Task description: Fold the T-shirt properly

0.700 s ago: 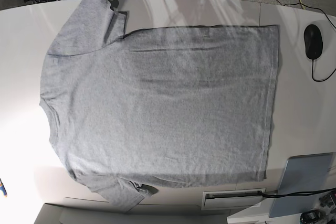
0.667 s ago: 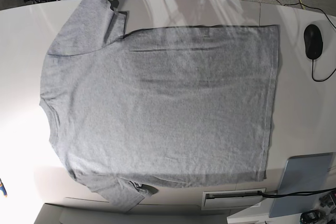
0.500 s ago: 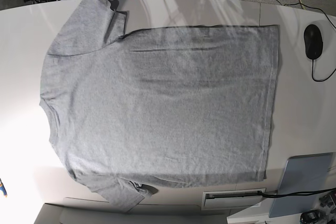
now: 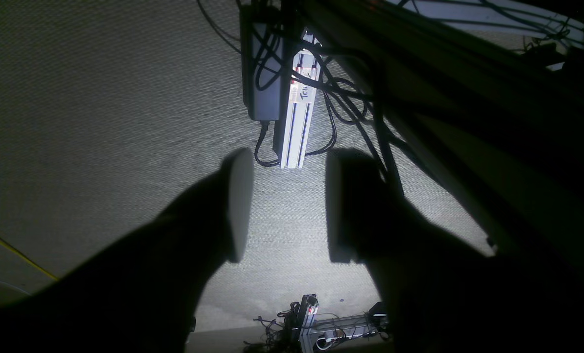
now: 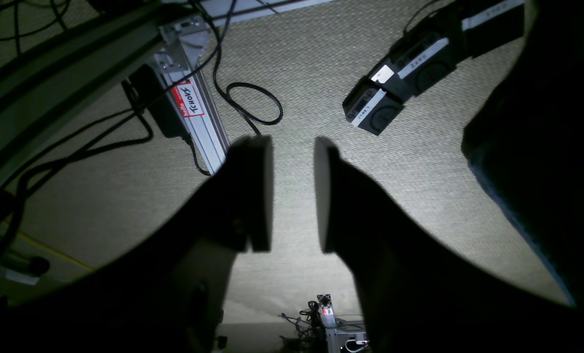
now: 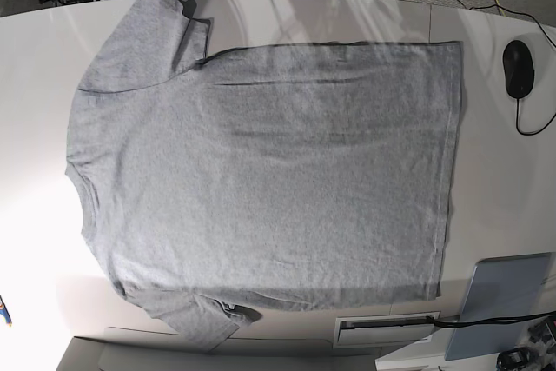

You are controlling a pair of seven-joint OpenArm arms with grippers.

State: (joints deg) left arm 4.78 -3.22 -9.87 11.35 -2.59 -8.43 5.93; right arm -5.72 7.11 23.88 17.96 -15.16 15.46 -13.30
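T-shirt flat beside mouse

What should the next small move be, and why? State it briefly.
Probably bring one arm over the table toward a sleeve: the T-shirt lies flat and unfolded, while the left tool and right tool both look down at carpet, open and holding nothing.

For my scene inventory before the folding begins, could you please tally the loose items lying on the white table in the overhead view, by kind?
Heather-grey short-sleeved cotton T-shirt, spread flat: 1
Black computer mouse with cable: 1
Flat grey rectangular pad at the table's corner: 1
Small blue-and-orange item at the table's left edge: 1
Total: 4
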